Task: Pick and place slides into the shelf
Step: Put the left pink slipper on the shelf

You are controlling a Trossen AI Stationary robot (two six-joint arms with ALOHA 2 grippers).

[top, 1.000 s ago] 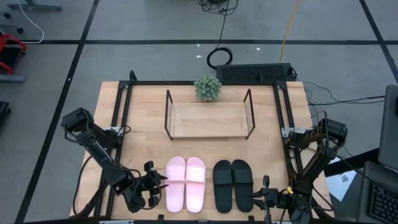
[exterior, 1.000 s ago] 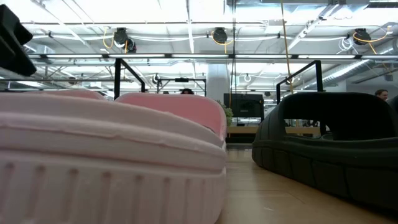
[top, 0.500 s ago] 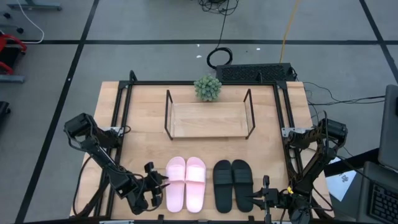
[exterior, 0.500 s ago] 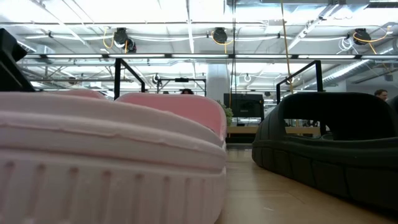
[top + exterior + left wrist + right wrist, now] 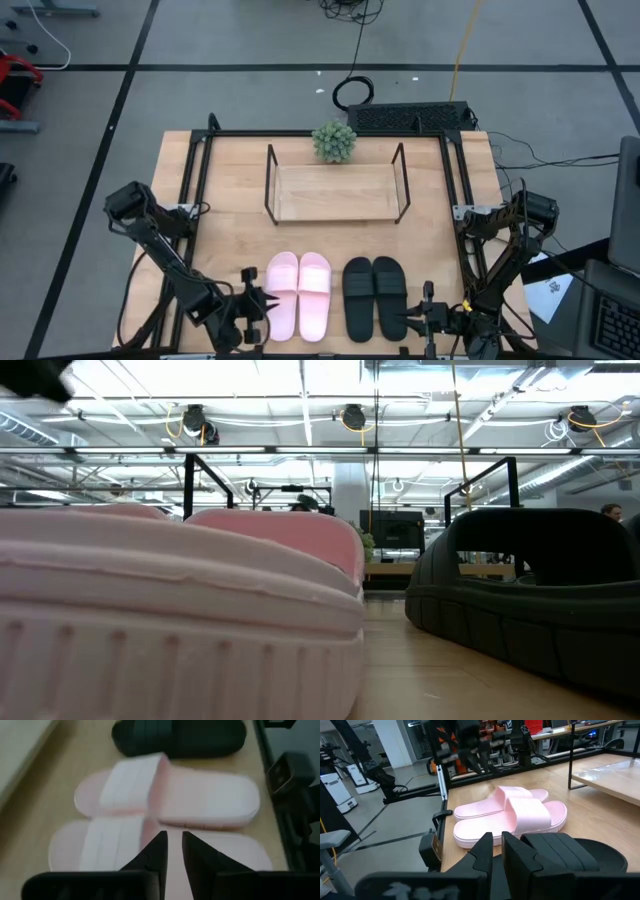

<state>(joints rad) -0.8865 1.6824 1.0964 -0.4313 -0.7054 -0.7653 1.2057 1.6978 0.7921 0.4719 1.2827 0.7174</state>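
Two pale pink slides [image 5: 298, 294] and two black slides [image 5: 374, 297] lie flat on their soles side by side near the table's near edge, toes pointing at the shelf [image 5: 335, 192]. The shelf's wooden board is bare. My left gripper [image 5: 262, 302] is slightly open and stands at the outer side of the left pink slide [image 5: 100, 845], its fingertips [image 5: 172, 851] over that slide's edge; no touch shows. My right gripper [image 5: 408, 320] waits shut at the near right, beside the right black slide [image 5: 570, 850].
A small green potted plant [image 5: 334, 141] stands just behind the shelf. A dark metal frame [image 5: 196, 180] runs along the table's left, right and far sides. In the low view the pink slide [image 5: 180, 610] and black slide [image 5: 530, 590] fill the foreground.
My left gripper has moved a little toward the table's right and near edge, closing in on the left pink slide. The slides have stayed where they were.
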